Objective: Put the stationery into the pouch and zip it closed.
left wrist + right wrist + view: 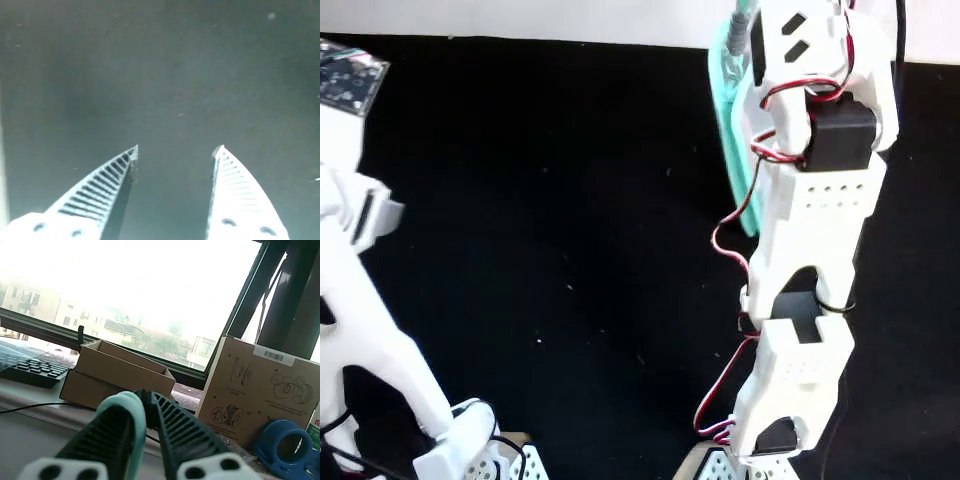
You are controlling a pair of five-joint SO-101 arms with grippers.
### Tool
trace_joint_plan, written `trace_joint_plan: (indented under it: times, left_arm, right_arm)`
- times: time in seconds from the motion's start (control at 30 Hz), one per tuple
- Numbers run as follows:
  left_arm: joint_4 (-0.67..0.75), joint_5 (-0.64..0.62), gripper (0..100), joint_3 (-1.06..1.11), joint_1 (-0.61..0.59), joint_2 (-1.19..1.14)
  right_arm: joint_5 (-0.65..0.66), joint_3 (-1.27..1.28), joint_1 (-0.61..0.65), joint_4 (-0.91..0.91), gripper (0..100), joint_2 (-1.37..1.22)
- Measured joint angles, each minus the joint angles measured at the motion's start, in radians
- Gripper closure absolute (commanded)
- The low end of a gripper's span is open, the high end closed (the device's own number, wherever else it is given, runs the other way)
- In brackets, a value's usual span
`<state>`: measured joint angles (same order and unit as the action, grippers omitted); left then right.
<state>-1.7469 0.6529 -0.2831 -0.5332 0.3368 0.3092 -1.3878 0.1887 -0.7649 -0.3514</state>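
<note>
- The right claw (143, 399) is clamped on the mint-green pouch (129, 412), pinching its strap loop between the two fingers.
- In the high view, the pouch stands on edge at about 1 o'clock, against the right arm (815, 230).
- The left claw (177, 150) is spread wide above the black tabletop (160, 75).
- The left arm (360, 300) sits at about 8 o'clock in the high view.
- Beyond the right claw are stacked cardboard boxes (120, 370), a keyboard (32, 371) and a blue tape dispenser (285, 447).
</note>
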Motion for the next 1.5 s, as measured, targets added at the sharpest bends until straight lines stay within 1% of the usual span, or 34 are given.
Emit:
trace_joint_plan:
  times: [0.13, 0.27, 0.4, 0.53, 0.83, 1.0, 1.1, 1.27, 1.33, 1.43, 1.5]
  left_arm:
    - [0.000, -0.150, 75, 0.031, 0.110, 0.000]
    - [0.000, -0.295, 75, 0.032, 0.212, 0.000]
    - [0.000, -0.359, 75, 0.032, 0.319, 0.000]
    - [0.000, -0.371, 75, 0.032, 0.408, 0.017]
    - [0.025, -0.371, 75, 0.035, 0.568, 0.206]
    - [0.032, -0.371, 75, 0.035, 0.666, 0.221]
    - [0.034, -0.371, 75, 0.035, 0.720, 0.221]
    - [0.140, -0.371, 75, 0.035, 0.746, 0.216]
    - [0.178, -0.371, 75, 0.035, 0.755, 0.181]
    - [0.233, -0.371, 75, 0.035, 0.767, 0.104]
    - [0.265, -0.371, 75, 0.035, 0.796, 0.061]
  right_arm:
    - [0.000, 0.000, 0.031, 0.005, 99.3, 0.014]
    - [0.000, 0.000, 0.054, 0.058, 99.3, 0.014]
    - [0.000, 0.000, 0.077, 0.081, 99.3, 0.014]
    - [0.000, 0.000, 0.083, 0.083, 99.3, 0.014]
    - [0.000, 0.000, 0.114, 0.072, 99.3, 0.015]
    - [0.000, 0.000, 0.114, 0.072, 99.3, 0.015]
    - [0.000, 0.000, 0.115, 0.041, 99.3, 0.015]
    - [0.000, 0.000, 0.115, -0.003, 99.3, 0.017]
    - [0.000, 0.000, 0.115, -0.006, 99.3, 0.017]
    - [0.046, -0.002, 0.115, -0.009, 99.3, 0.017]
    - [0.072, -0.006, 0.115, -0.009, 99.3, 0.017]
